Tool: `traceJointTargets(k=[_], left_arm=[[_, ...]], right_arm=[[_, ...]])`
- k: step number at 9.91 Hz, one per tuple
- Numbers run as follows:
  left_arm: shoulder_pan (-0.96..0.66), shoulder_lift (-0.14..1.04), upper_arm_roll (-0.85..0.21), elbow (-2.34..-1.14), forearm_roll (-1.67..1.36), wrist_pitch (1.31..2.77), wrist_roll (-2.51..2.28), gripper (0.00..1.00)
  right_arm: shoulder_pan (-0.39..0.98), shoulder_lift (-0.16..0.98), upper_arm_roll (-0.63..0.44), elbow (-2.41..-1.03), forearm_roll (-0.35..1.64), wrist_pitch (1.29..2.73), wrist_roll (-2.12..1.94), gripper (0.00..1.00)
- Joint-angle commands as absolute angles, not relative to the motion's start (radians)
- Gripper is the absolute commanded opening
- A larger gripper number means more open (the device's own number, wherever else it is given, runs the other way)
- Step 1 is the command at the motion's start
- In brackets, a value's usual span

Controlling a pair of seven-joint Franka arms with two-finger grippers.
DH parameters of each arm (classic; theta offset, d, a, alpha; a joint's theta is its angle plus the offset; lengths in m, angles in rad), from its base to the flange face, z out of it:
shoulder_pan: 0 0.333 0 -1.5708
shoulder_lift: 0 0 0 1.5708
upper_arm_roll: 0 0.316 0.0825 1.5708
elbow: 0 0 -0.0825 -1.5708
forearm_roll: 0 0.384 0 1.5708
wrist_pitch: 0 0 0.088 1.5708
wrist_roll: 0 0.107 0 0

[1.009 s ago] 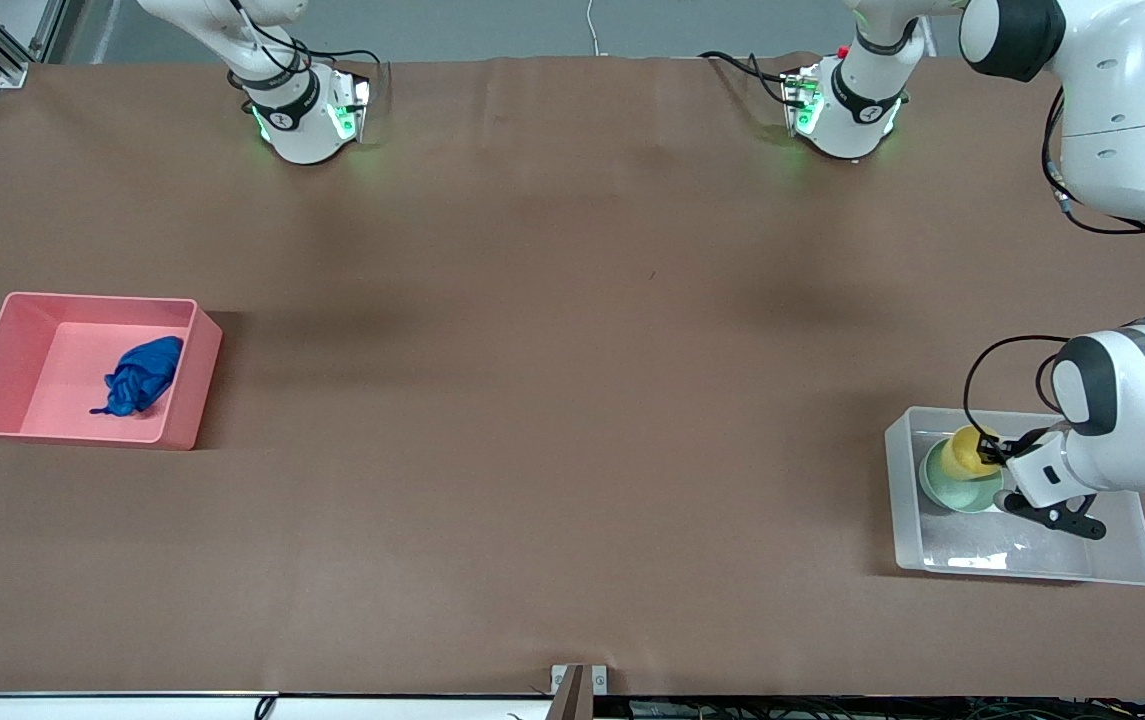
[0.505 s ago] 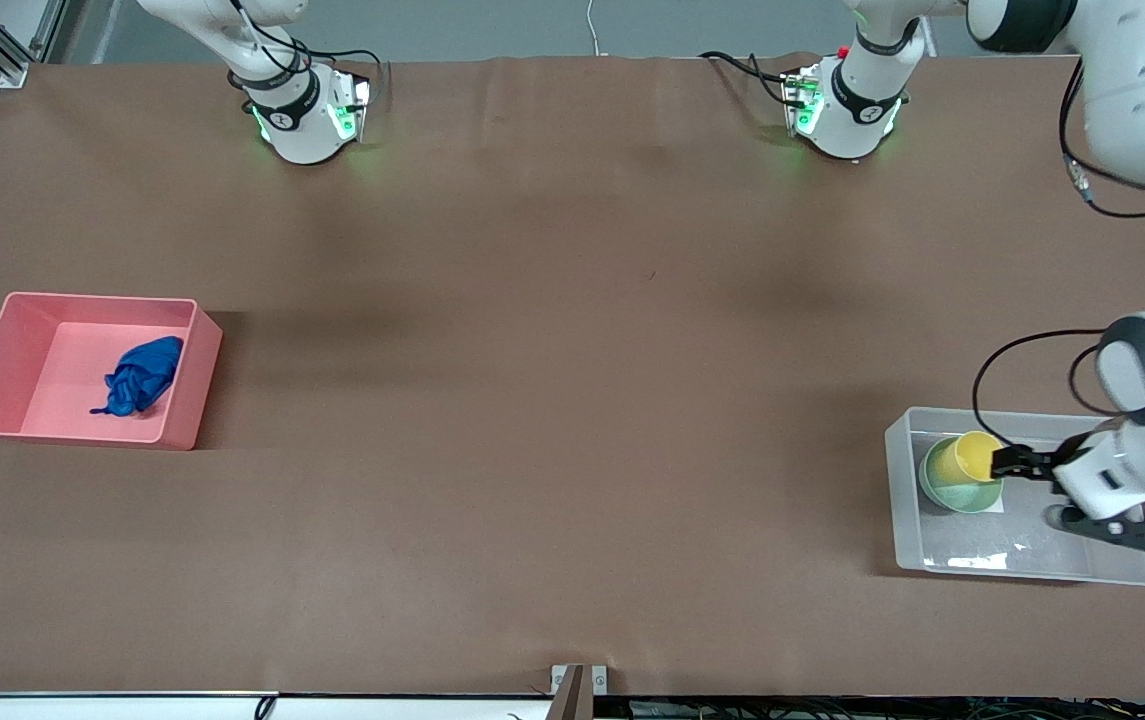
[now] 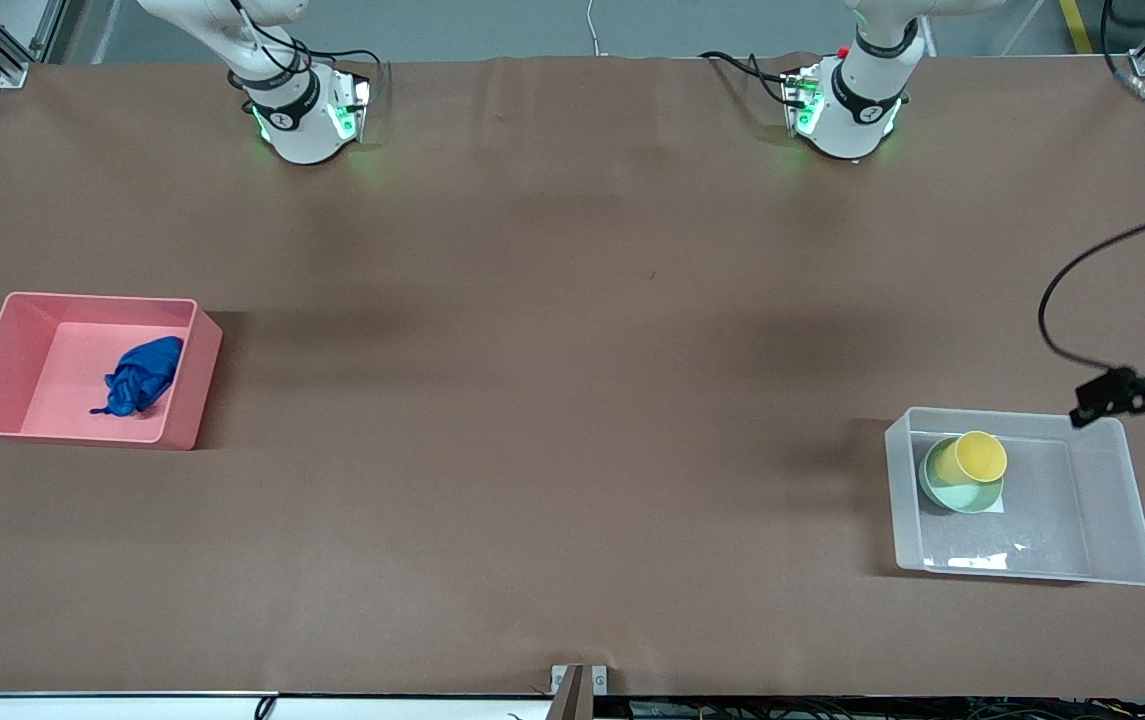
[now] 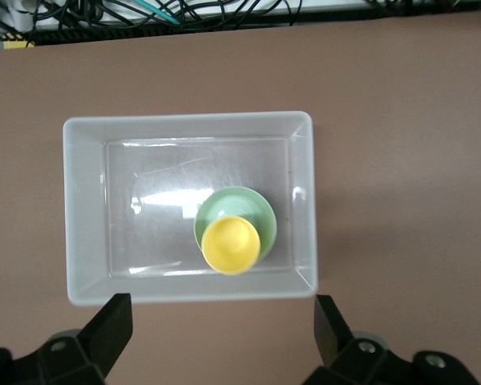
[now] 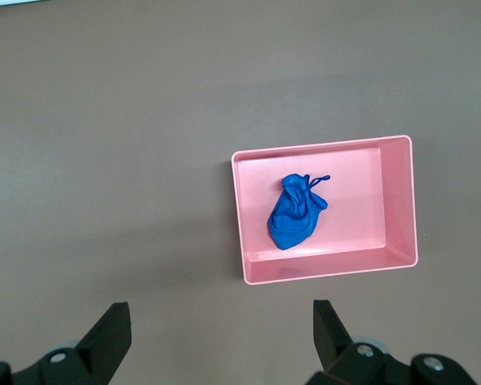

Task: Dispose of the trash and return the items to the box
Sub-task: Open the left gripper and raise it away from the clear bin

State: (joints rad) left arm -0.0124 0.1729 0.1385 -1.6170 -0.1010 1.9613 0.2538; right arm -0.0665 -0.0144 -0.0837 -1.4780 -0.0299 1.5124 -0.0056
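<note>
cup (image 3: 979,457) sits in bowl (image 3: 962,488) inside box (image 3: 1122,500); cloth (image 3: 139,376) lies in pink bin (image 3: 187,390). left gripper (image 4: 223,329) released above box; right gripper (image 5: 221,333) released, waiting high over table (image 3: 552,350).

Left gripper (image 4: 218,325) up in the air at the left arm's end of the table, fingers (image 4: 110,326) spread wide, nothing between them, pointing straight down. In the front view only its dark tip (image 3: 1127,392) shows at the frame edge. Right gripper (image 5: 219,330) also high, fingers (image 5: 111,330) apart and empty, facing down.
</note>
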Motion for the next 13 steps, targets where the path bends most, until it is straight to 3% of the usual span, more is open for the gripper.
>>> traceJointTargets(k=[1,4,7,13], left_arm=[[-0.032,-0.019,0.091,-1.799,-0.043,1.900,0.183,1.00],[-0.034,-0.095,0.013,-1.754,-0.037,1.772,0.066,1.00],[-0.041,0.024,0.017,-1.506,-0.034,1.558,0.054,1.00],[-0.067,-0.009,0.017,-1.578,0.005,1.555,0.008,1.00]], right_arm=[[-0.067,-0.021,-0.083,-1.482,-0.028,1.509,-0.006,1.00],[-0.067,-0.021,-0.083,-1.482,-0.026,1.509,-0.006,1.00],[-0.067,-0.021,-0.083,-1.482,-0.026,1.509,-0.006,1.00],[-0.067,-0.021,-0.083,-1.482,-0.026,1.509,-0.006,1.00]])
